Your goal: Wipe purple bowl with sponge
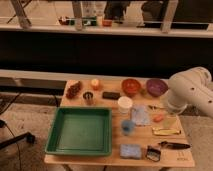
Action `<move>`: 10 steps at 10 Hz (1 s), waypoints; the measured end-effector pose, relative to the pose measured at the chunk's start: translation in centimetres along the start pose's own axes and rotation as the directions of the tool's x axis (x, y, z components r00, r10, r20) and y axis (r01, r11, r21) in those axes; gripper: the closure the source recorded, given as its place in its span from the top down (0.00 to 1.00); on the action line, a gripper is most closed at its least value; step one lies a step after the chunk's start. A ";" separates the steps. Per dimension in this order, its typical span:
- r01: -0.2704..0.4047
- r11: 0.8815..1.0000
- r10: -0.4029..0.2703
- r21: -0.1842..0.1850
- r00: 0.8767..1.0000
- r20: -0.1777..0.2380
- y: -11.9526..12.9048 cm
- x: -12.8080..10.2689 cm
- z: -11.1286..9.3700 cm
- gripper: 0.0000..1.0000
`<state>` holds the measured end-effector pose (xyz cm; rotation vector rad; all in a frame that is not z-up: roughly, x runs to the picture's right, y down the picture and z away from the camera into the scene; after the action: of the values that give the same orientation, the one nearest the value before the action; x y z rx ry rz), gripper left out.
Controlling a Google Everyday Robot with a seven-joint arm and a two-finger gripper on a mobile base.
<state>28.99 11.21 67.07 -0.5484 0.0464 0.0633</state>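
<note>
One purple bowl (156,87) stood upright in the far row of the table (147,137), toward the right end. A red bowl (131,86) stood just beside it at its 9 o'clock. The sponge (131,150), taken to be the blue block at the near edge, lay well apart from the purple bowl at roughly its 7 o'clock. A blue cup (128,126) and a pale cloth (140,115) lay between the two. A small dark object (154,154) sat just beside the sponge at its 3 o'clock, and a green tray (80,131) lay near its 9 o'clock.

The gripper (171,111) hung at the lower end of the white arm (192,90), over the table's right side at about 5 o'clock from the purple bowl. Whether it was parted, closed, or holding anything could not be told.

The step in hand was judged to be fetching the sponge. It would best be done by descending straight onto the block and gripping across its narrow width, clear of the dark object. The gripper should then lift high enough to pass over the cup and cloth. Wiping should be done inside the purple bowl with light pressure, since a light bowl would likely slide into the red bowl or toward the far edge.
</note>
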 end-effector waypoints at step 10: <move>0.098 0.991 -0.088 -0.089 0.990 0.111 6.9 -4.5 -1.7 0.80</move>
<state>23.99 16.01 62.28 -0.6398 -0.0873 0.0041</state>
